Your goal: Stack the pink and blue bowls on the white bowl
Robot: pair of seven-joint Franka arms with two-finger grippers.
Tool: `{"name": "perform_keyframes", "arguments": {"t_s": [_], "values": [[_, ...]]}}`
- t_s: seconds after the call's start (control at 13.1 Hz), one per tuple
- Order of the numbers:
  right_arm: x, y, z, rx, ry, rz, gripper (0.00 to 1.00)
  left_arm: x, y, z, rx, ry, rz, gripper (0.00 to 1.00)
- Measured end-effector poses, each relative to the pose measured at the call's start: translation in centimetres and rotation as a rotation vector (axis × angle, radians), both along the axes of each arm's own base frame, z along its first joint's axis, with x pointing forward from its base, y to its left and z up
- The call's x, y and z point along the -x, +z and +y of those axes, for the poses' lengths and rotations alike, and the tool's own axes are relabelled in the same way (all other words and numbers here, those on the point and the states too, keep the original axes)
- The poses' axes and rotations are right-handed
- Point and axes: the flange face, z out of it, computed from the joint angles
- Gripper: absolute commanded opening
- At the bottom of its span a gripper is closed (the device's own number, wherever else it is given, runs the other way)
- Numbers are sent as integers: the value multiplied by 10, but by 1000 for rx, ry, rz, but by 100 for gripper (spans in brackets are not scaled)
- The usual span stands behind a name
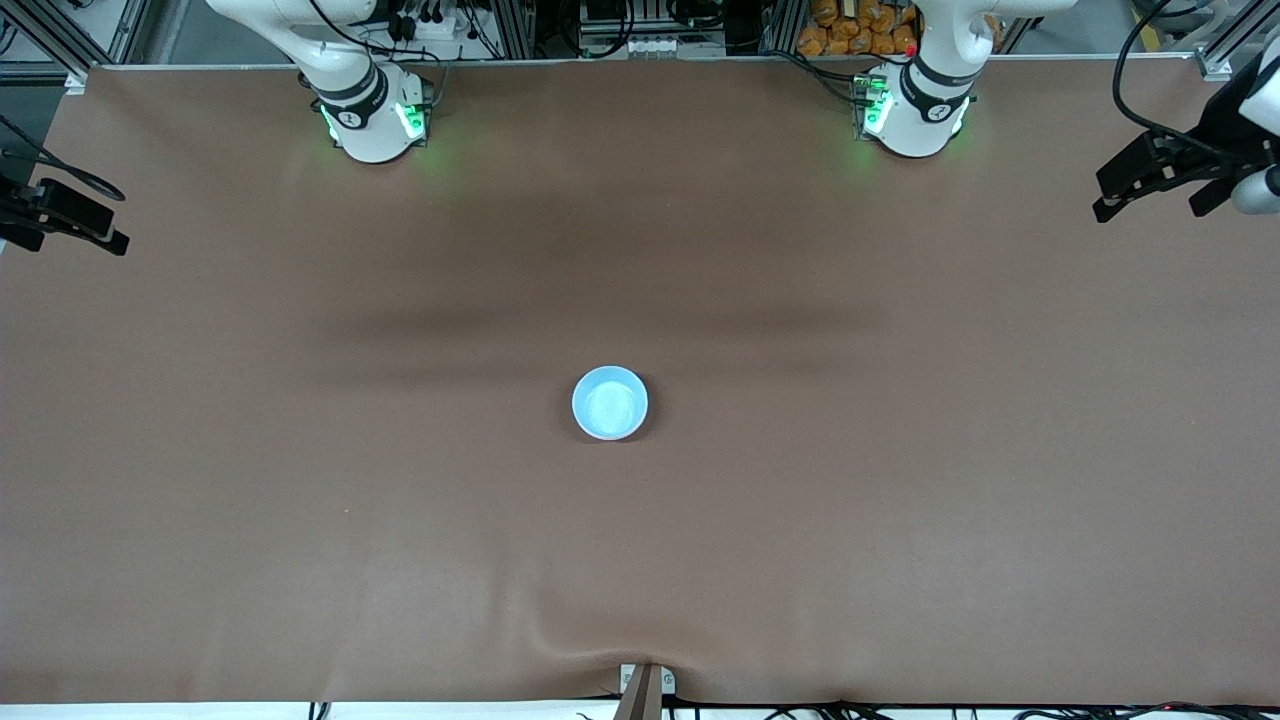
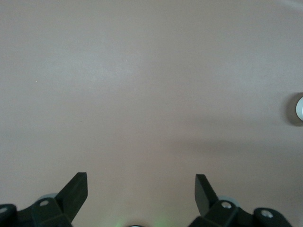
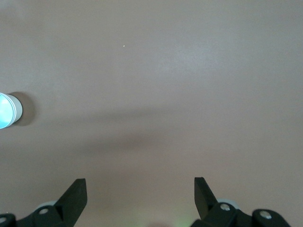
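Blue bowl [image 1: 610,403] smooth plastic; table cover [image 1: 900,480] matt cloth.

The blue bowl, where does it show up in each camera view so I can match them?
Front view: the blue bowl sits mid-table on the brown table cover, the top of a stack.
Left wrist view: only a sliver at the picture's edge, past the left gripper.
Right wrist view: cut off at the edge, away from the right gripper.
Shared landmark: the brown table cover.

front view looks down from high; both wrist views share the blue bowl [image 1: 610,403].
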Motion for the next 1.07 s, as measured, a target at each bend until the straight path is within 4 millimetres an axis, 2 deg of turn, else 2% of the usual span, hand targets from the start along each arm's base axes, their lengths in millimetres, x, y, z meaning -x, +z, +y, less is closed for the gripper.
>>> {"name": "perform_keyframes", "arguments": {"t_s": [0.76,1.07], "values": [[0,0,0,6,2,1,100,1,0,6,-3,12,18,100],[0,-1,1,7,3,2,100,6,-11,6,-14,10,82,100]]}}
